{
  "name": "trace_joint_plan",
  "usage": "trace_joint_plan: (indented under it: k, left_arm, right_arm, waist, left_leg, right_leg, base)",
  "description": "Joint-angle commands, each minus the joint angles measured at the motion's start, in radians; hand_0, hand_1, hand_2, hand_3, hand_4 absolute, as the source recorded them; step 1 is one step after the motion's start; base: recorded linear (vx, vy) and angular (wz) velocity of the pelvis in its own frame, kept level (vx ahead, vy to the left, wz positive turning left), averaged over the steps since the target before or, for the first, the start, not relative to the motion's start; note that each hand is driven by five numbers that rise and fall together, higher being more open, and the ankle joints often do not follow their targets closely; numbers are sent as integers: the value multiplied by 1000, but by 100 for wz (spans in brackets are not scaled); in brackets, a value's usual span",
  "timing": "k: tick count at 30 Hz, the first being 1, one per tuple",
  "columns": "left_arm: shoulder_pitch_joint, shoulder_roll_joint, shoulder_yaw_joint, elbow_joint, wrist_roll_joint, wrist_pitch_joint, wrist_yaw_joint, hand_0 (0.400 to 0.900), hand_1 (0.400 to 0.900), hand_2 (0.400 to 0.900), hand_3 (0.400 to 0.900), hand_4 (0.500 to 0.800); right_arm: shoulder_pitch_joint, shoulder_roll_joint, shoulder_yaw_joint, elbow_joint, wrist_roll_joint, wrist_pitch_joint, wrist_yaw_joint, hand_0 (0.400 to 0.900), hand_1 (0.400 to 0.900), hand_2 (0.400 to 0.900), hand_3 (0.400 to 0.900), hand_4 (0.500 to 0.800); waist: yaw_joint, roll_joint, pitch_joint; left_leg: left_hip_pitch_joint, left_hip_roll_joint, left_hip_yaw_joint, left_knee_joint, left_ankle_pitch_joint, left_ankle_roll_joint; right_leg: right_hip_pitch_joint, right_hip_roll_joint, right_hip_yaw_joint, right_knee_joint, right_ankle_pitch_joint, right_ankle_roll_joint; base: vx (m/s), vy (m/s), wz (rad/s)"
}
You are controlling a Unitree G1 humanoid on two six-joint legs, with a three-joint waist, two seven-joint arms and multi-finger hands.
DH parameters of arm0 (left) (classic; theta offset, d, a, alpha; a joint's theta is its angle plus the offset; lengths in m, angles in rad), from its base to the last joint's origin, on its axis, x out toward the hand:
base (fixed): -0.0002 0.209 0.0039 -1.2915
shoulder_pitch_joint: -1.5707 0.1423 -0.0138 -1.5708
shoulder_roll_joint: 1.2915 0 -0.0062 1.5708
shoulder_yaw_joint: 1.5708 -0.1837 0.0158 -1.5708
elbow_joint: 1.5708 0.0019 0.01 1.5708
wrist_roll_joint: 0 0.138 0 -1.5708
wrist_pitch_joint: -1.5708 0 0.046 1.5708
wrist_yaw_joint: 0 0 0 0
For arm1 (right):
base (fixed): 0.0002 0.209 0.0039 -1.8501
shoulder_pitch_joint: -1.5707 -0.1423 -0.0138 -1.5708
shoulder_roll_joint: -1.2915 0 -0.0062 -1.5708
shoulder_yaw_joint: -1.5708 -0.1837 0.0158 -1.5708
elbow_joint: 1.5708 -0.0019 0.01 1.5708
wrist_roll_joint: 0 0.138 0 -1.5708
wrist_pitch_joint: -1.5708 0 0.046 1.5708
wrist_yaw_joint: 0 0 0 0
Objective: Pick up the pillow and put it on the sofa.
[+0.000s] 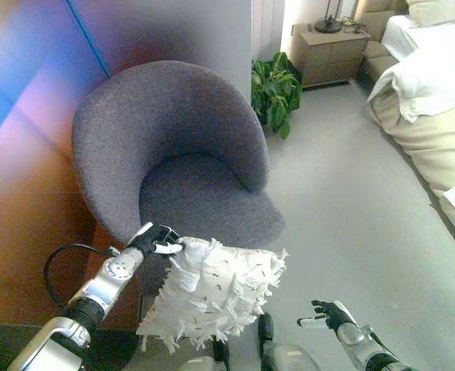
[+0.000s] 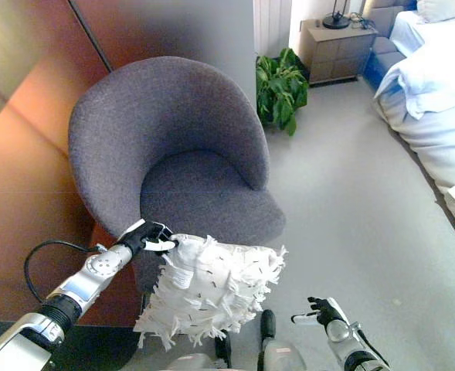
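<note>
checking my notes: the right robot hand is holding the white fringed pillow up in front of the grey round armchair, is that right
Not quite: the left robot hand grips the white fringed pillow by its corner, as the left eye view shows. The right robot hand hangs open and apart from it. The pillow is indeed held up in front of the grey round fabric armchair.

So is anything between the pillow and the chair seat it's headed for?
Nothing visible. The left hand holds the pillow by its corner just in front of the grey chair, whose seat is bare.
</note>
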Motion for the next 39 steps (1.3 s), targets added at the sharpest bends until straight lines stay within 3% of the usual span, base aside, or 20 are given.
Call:
trace_joint_plan:
  k: [1, 9, 16, 23, 28, 31, 36, 39]
  left_arm:
    - [-242, 196, 162, -43, -106, -44, 15, 400, 400, 400, 400, 500]
    - [-437, 330, 135, 51, -220, -5, -44, 400, 400, 400, 400, 500]
    - [-676, 422, 14, 203, -293, 35, -99, 400, 400, 400, 400, 500]
    - [-859, 485, -91, 325, -310, 83, -105, 400, 400, 400, 400, 500]
    - [-883, 486, -97, 363, -319, 162, -96, 400, 400, 400, 400, 500]
    - [-858, 470, -66, 373, -334, 204, -100, 400, 400, 400, 400, 500]
    - [-809, 438, -9, 407, -293, 206, -71, 400, 400, 400, 400, 500]
    - [-812, 422, 3, 417, -311, 196, -9, 400, 400, 400, 400, 500]
  right_arm:
    - [47, -28, 11, 41, -22, -15, -10, 900, 900, 900, 900, 800]
    - [49, -36, 14, 55, -24, -17, 1, 900, 900, 900, 900, 800]
    - [51, -37, 15, 85, -23, -18, 14, 900, 900, 900, 900, 800]
    - [64, -26, 15, 112, -26, -16, 19, 900, 900, 900, 900, 800]
    - [83, -20, 9, 122, -30, -21, 22, 900, 900, 900, 900, 800]
    - [94, -15, 11, 120, -31, -23, 18, 900, 900, 900, 900, 800]
    - [114, -17, 17, 110, -42, -34, 11, 900, 900, 900, 900, 800]
    - [111, -33, 35, 86, -41, -46, 6, 900, 900, 900, 900, 800]
  waist:
    - [28, -4, -159]
    - [32, 7, -187]
    - [26, 22, -211]
    - [15, 29, -221]
    - [5, 36, -220]
    - [-1, 39, -217]
    - [-21, 39, -202]
    - [-36, 41, -176]
  left_leg:
    - [-33, 36, -35, 71, -59, -60]
    - [-21, 30, -47, 57, -57, -57]
    - [-14, 31, -44, 38, -49, -58]
    - [-14, 32, -30, 37, -49, -58]
    - [-13, 30, -23, 27, -45, -57]
    - [-15, 28, -20, 16, -43, -57]
    - [-18, 25, -10, 2, -42, -55]
    - [-42, 24, 1, 0, -37, -55]
  right_leg:
    - [68, -98, 35, 88, -150, 154]
    - [80, -94, 30, 79, -154, 158]
    - [87, -89, 25, 71, -154, 165]
    - [83, -84, 30, 69, -151, 170]
    - [79, -83, 30, 70, -151, 173]
    - [73, -83, 32, 70, -153, 174]
    - [59, -82, 41, 69, -150, 178]
    - [26, -83, 53, 72, -144, 176]
  base:
    - [31, -9, 5]
    - [21, -9, 5]
    - [32, -10, 4]
    - [55, -19, 0]
    - [80, 4, 1]
    - [84, 17, -1]
    - [85, 31, -4]
    - [-45, 56, -5]
